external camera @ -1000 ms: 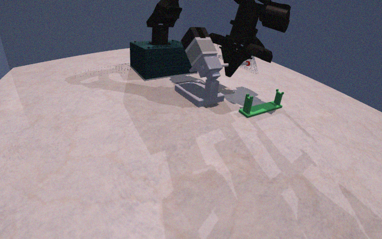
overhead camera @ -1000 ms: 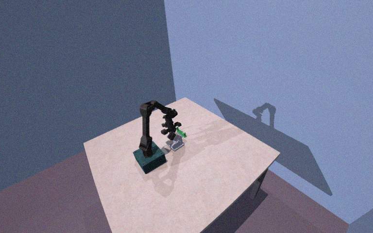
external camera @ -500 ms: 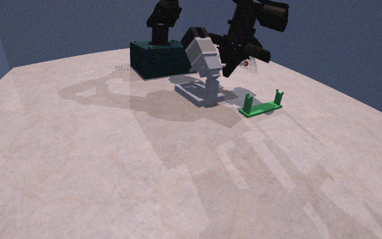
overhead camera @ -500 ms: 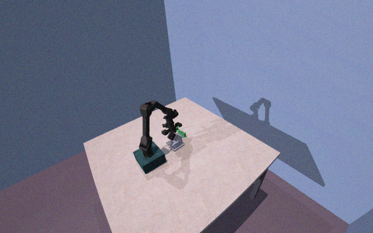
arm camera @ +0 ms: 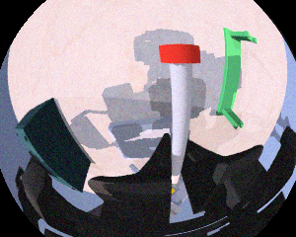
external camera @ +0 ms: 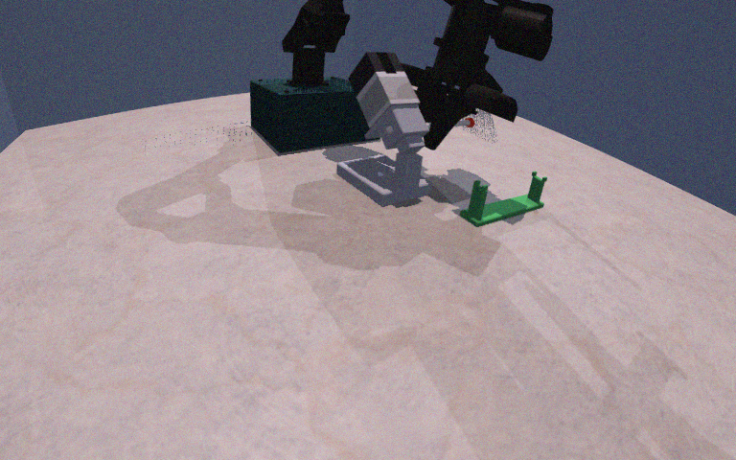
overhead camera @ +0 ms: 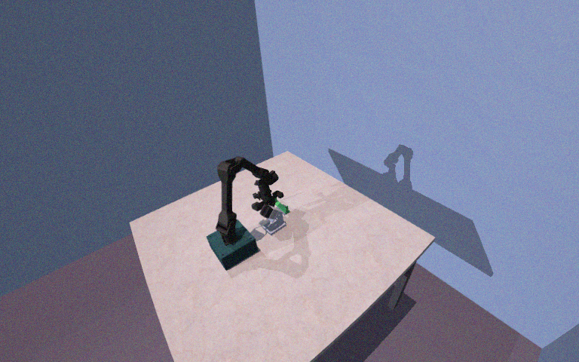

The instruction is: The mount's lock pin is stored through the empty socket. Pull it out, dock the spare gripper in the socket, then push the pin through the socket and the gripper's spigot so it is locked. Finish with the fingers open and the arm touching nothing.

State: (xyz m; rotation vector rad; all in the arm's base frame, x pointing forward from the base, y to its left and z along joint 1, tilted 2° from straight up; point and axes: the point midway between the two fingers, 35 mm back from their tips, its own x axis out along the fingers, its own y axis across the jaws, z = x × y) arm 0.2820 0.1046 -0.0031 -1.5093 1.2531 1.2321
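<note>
My gripper [external camera: 434, 135] [arm camera: 178, 143] is shut on the lock pin [external camera: 463, 123] [arm camera: 181, 99], a pale tapering shaft with a red head. The head sticks out on one side of the fingers and the thin end points toward the socket. The grey mount [overhead camera: 274, 228] [external camera: 360, 181] stands on the table. The spare gripper [external camera: 388, 91], a grey body with dark fingers, sits tilted in the mount's socket; its dark part [overhead camera: 267, 211] also shows in the top view. The pin's thin end is very near the socket; whether it has entered the hole is hidden by my finger.
An empty green cradle [overhead camera: 283, 207] [external camera: 503, 209] [arm camera: 232, 69] with two uprights stands beside the mount. The arm's dark teal base block [overhead camera: 234, 249] [external camera: 310, 116] [arm camera: 54, 143] is on the mount's other side. All stand on the pale table [overhead camera: 239, 305] [external camera: 190, 341].
</note>
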